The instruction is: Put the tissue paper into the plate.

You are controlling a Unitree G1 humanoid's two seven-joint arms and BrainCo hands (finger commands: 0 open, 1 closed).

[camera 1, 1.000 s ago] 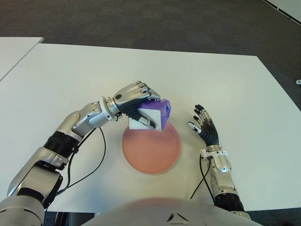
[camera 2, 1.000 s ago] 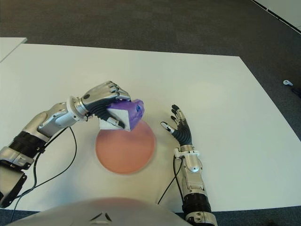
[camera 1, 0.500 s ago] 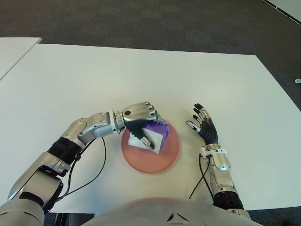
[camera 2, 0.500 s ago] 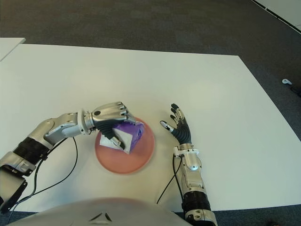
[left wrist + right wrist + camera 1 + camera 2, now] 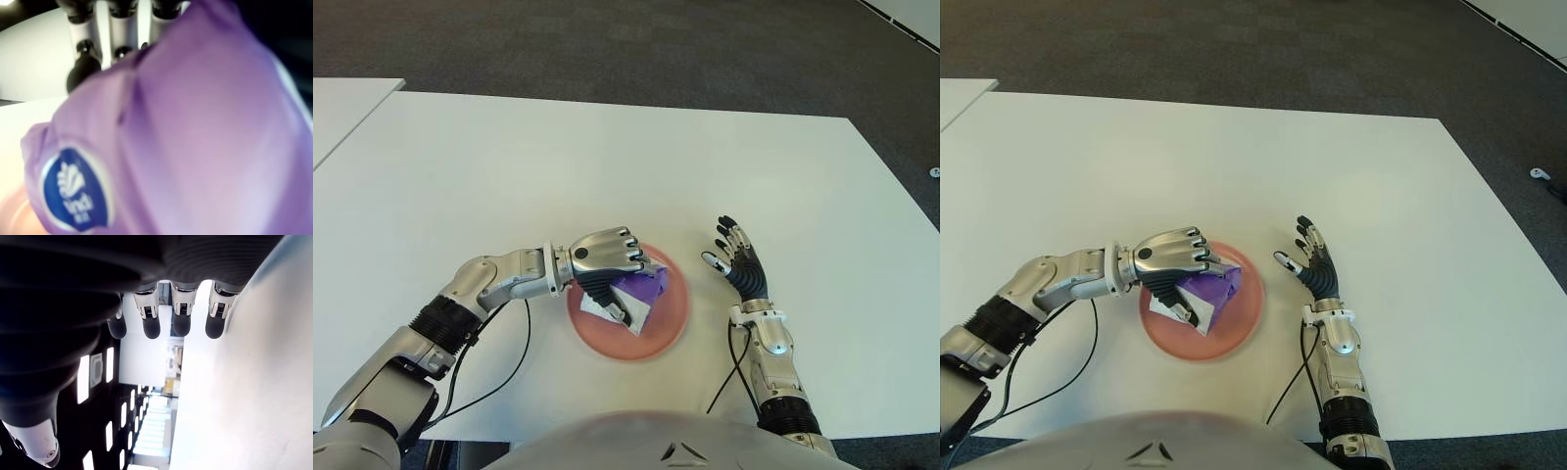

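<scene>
A purple and white tissue pack (image 5: 636, 294) sits low over the pink round plate (image 5: 668, 321) near the table's front. My left hand (image 5: 605, 260) is curled over the pack from the left, fingers wrapped on its top, and seems to press it onto the plate. The left wrist view is filled by the purple wrapper (image 5: 195, 127) with a blue round logo, fingers (image 5: 112, 19) above it. My right hand (image 5: 736, 262) shows just right of the plate, fingers spread, holding nothing.
The white table (image 5: 607, 157) stretches wide behind and to both sides. A second white table's corner (image 5: 342, 98) shows at the far left. Black cables (image 5: 524, 333) trail from both forearms near the front edge. Dark carpet lies beyond.
My left hand has carried the tissue pack down and toward me, from above the plate's far rim to low inside the plate. The right hand has stayed put.
</scene>
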